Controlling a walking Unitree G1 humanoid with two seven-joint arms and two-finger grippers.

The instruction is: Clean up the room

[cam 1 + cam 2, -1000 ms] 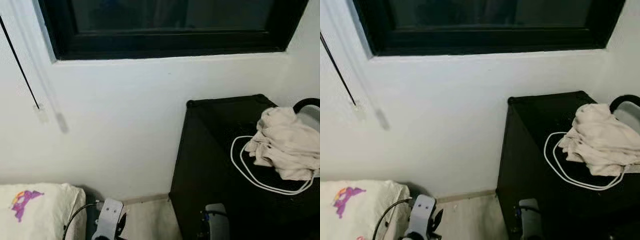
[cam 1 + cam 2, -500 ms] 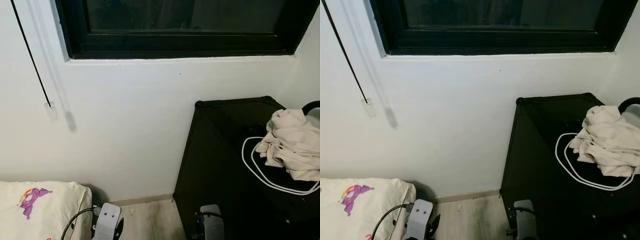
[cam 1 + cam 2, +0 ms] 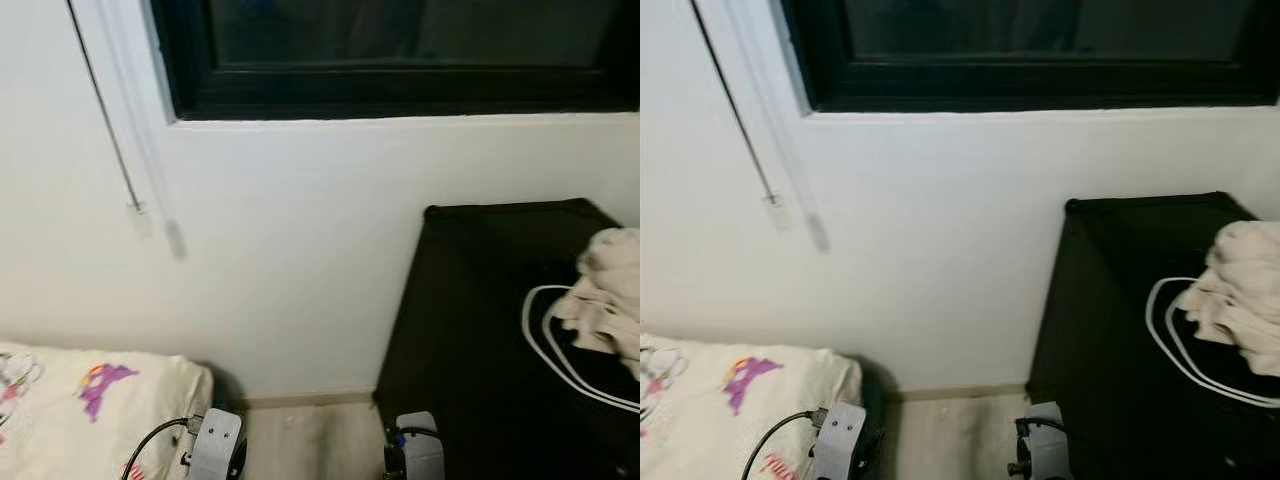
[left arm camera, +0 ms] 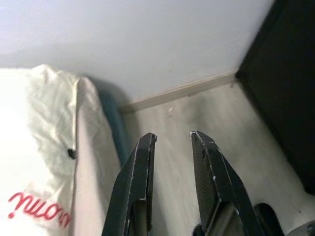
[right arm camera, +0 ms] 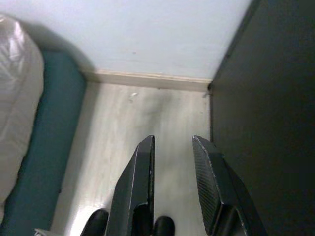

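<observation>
A crumpled beige cloth (image 3: 612, 300) lies on top of a black cabinet (image 3: 470, 340) at the right, with a white cable (image 3: 548, 335) looped beside it. A cream pillow or bedcover (image 3: 90, 400) with a purple print lies at the lower left. Both arms hang low at the bottom edge: the left wrist (image 3: 215, 455) and the right wrist (image 3: 418, 460). In the left wrist view my left gripper (image 4: 173, 137) is open over the pale floor, holding nothing. My right gripper (image 5: 173, 141) is open too, above the floor beside the cabinet's side.
A white wall (image 3: 300, 250) with a dark window (image 3: 400, 50) faces me closely. A blind cord (image 3: 105, 120) hangs at the left. A narrow strip of wooden floor (image 5: 142, 128) runs between the teal bed base (image 5: 44, 147) and the cabinet.
The whole picture has shifted right, so the camera has turned left: more bedcover shows and the cloth sits nearer the right edge. The arms still hang low, but both have moved and turned.
</observation>
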